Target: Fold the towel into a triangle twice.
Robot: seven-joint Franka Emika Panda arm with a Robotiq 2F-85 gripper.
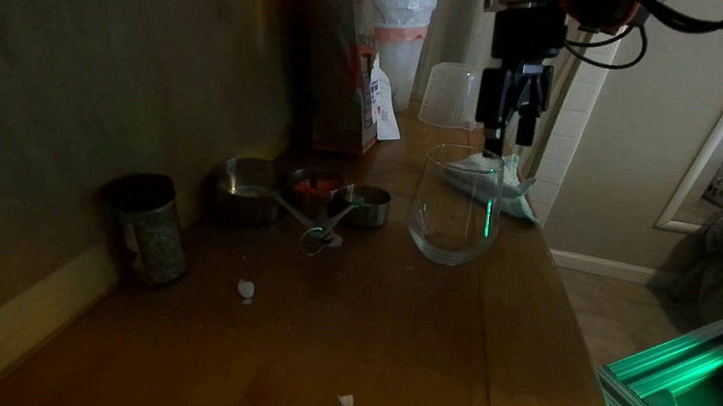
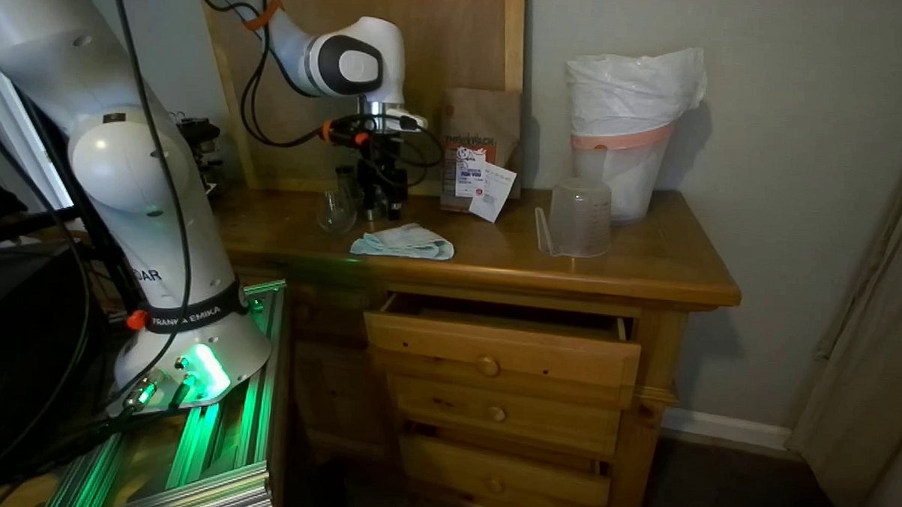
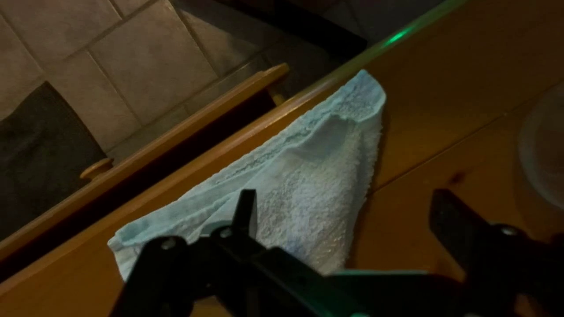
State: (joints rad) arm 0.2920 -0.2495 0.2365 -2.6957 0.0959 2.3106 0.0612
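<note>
The pale blue-white towel (image 3: 308, 189) lies folded in a roughly triangular shape along the table's front edge in the wrist view. It also shows in an exterior view (image 2: 406, 242); in an exterior view it (image 1: 520, 191) is partly behind the glass. My gripper (image 3: 343, 193) is open and empty, its fingers wide apart. In the wrist view one finger overlaps the towel and the other overlaps bare wood beyond its edge. The gripper hangs pointing down above the table in both exterior views (image 1: 509, 140) (image 2: 383, 210). The towel's lower part is hidden behind the gripper in the wrist view.
A clear stemless glass (image 1: 453, 214) stands near the towel. Metal measuring cups (image 1: 249, 189) and a dark-lidded jar (image 1: 151, 232) are along the wall. A paper bag (image 2: 479, 127), a plastic pitcher (image 2: 581, 217) and a lined bin (image 2: 623, 169) stand behind. The top drawer (image 2: 500, 353) is partly open.
</note>
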